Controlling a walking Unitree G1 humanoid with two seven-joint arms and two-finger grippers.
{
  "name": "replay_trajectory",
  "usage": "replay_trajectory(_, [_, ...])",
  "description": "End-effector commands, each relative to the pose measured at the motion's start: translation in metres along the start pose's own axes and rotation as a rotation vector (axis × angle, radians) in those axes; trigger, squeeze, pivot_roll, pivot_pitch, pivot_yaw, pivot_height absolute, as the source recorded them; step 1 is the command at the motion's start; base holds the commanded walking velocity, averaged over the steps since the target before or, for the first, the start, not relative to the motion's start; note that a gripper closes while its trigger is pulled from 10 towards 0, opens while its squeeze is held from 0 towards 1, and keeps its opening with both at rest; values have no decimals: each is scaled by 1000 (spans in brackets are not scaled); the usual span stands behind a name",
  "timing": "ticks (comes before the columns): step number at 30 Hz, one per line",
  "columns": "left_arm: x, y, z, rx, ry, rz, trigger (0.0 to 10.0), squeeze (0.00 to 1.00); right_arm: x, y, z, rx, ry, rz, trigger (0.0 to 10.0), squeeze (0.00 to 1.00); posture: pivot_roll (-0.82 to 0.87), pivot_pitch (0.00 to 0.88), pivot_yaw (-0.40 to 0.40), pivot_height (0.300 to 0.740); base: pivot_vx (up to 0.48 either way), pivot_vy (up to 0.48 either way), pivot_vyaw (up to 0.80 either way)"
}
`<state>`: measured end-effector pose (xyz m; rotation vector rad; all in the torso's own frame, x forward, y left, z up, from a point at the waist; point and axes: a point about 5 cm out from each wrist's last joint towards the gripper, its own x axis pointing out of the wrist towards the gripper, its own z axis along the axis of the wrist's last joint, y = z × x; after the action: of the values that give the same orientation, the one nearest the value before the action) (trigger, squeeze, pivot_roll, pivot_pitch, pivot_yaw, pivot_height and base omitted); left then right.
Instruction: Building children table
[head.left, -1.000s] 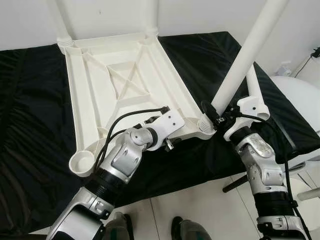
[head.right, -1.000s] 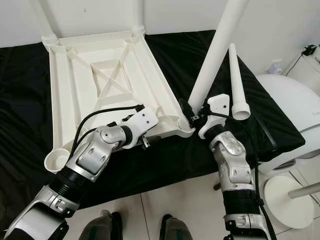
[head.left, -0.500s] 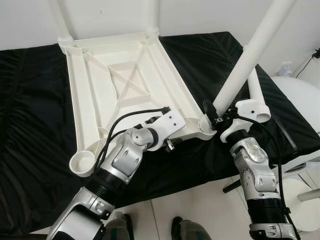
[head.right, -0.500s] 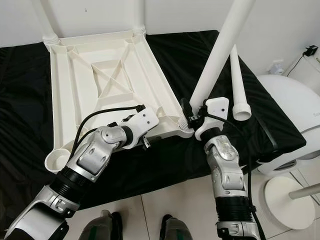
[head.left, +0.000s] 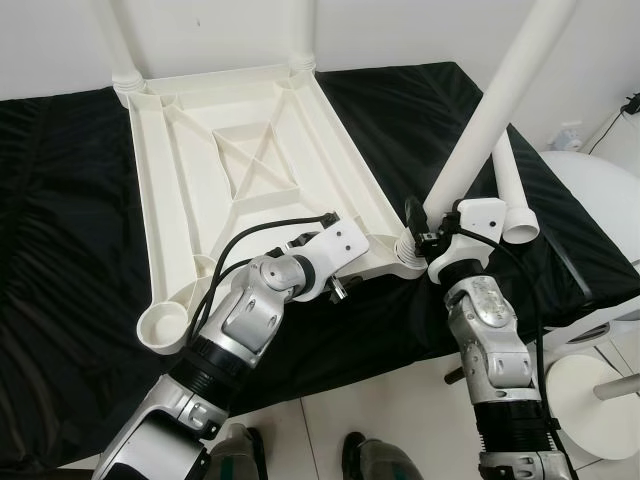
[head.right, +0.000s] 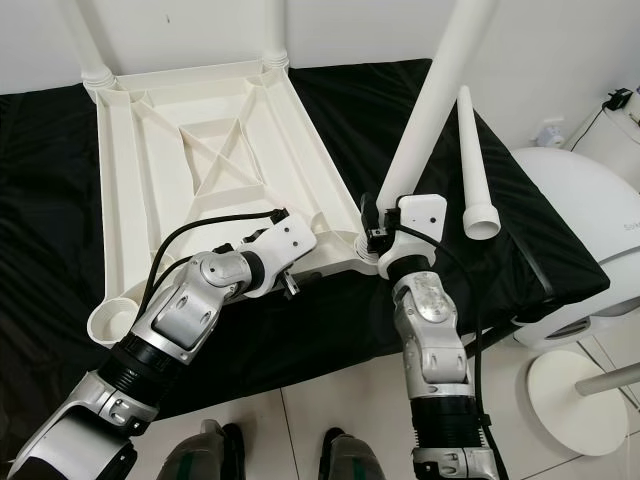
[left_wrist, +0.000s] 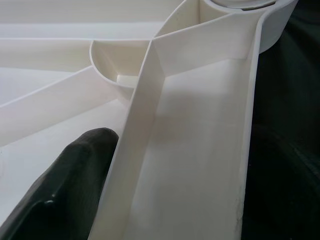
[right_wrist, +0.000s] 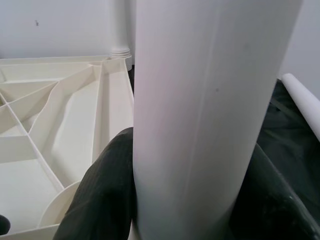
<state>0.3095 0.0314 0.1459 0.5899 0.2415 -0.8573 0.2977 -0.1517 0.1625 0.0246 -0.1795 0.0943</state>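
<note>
Right gripper jaws clamped on white leg, seated in near corner socket of inverted tabletop; leg top cut off. Left gripper on near rim, 1 finger visible, gap can't tell. Spare leg on black cloth.

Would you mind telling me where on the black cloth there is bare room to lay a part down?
The black cloth is bare on the robot's left of the upturned tabletop, and between its right rim and the loose leg. It is crowded at the near right corner, where the right gripper clasps the tilted leg and the left gripper grips the tabletop's near rim.
</note>
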Motion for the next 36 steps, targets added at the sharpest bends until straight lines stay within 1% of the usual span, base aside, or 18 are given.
replay_trajectory(1, [1, 1, -18, -31, 79, 60, 10000, 0, -8, 0, -23, -8, 116, -26, 10000, 0, -21, 124, -2, 740, 0, 0, 0])
replay_trajectory(8, [1, 2, -19, -32, 80, 64, 10000, 0, -11, 6, -23, -18, 105, -84, 10000, 0, -19, 125, -2, 740, 0, 0, 0])
replay_trajectory(12, [1, 2, -19, -31, 80, 64, 10000, 0, -11, 6, -23, -23, 102, -89, 10000, 0, -18, 125, -3, 740, 0, 0, 0])
replay_trajectory(19, [1, 3, -18, -30, 80, 64, 10000, 0, -15, 6, -21, -34, 90, -162, 10000, 0, -17, 124, -1, 740, 0, 0, 0])
replay_trajectory(20, [1, 3, -18, -30, 80, 64, 10000, 0, -16, 5, -22, -30, 94, -195, 10000, 0, -17, 124, 0, 740, 0, 0, 0])
replay_trajectory(21, [1, 3, -18, -30, 80, 64, 10000, 0, -16, 5, -22, -30, 94, -195, 10000, 0, -17, 124, 0, 740, 0, 0, 0])
replay_trajectory(23, [0, 3, -19, -30, 81, 64, 10000, 0, -20, -2, -23, -38, 103, -301, 10000, 0, -17, 125, -1, 740, 0, 0, 0])
replay_trajectory(24, [0, 3, -19, -30, 81, 64, 10000, 0, -20, -2, -23, -38, 103, -301, 10000, 0, -17, 125, -1, 740, 0, 0, 0])
replay_trajectory(26, [0, 3, -19, -30, 82, 63, 10000, 0, -24, -7, -25, -42, 116, -380, 10000, 0, -15, 127, -2, 740, 0, 0, 0])
replay_trajectory(29, [0, 3, -19, -31, 82, 63, 10000, 0, -26, -9, -26, -50, 119, -405, 10000, 0, -16, 127, -2, 740, 0, 0, 0])
replay_trajectory(33, [0, 2, -19, -32, 83, 61, 10000, 0, -30, -16, -29, -56, 143, -481, 10000, 0, -15, 126, 1, 740, 0, 0, 0])
replay_trajectory(36, [0, 2, -19, -32, 83, 61, 10000, 0, -30, -18, -30, -58, 148, -497, 10000, 0, -15, 126, 1, 740, 0, 0, 0])
